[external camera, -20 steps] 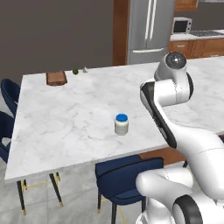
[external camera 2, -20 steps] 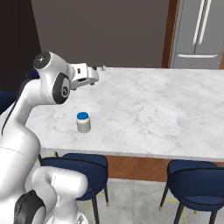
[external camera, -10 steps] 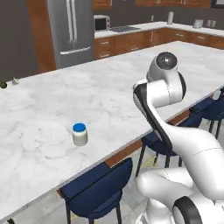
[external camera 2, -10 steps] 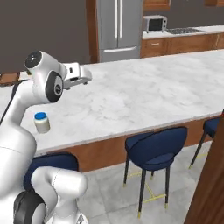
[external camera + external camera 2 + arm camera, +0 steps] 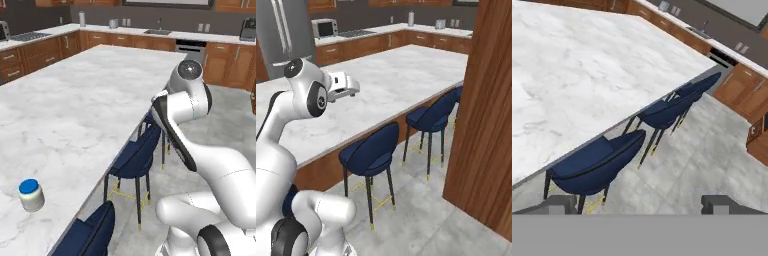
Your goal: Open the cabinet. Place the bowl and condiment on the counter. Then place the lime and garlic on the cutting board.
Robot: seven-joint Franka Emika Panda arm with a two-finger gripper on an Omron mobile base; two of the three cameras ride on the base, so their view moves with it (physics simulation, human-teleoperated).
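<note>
The condiment (image 5: 31,194), a pale jar with a blue lid, stands upright on the white marble counter (image 5: 85,100) near its front edge, far left of the arm. My gripper (image 5: 355,90) hovers in front of the counter (image 5: 391,80), open and holding nothing. In the hand view its tips stand wide apart around the gripper (image 5: 641,206), looking down past the counter (image 5: 572,70) edge. A tall reddish-brown wooden panel (image 5: 488,100) at the right looks like the cabinet's side; its doors are hidden. The bowl, lime, garlic and cutting board are out of view.
Dark blue stools (image 5: 134,155) (image 5: 370,150) (image 5: 594,165) line the counter's near side over grey tiled floor (image 5: 426,220). Low wooden kitchen units (image 5: 150,42) run along the back wall, with a fridge (image 5: 278,30) and a microwave (image 5: 325,27).
The whole picture has swung: the base has turned right, so the jar has slid to the left base view's lower left and the wooden panel has come in. The gripper stays open.
</note>
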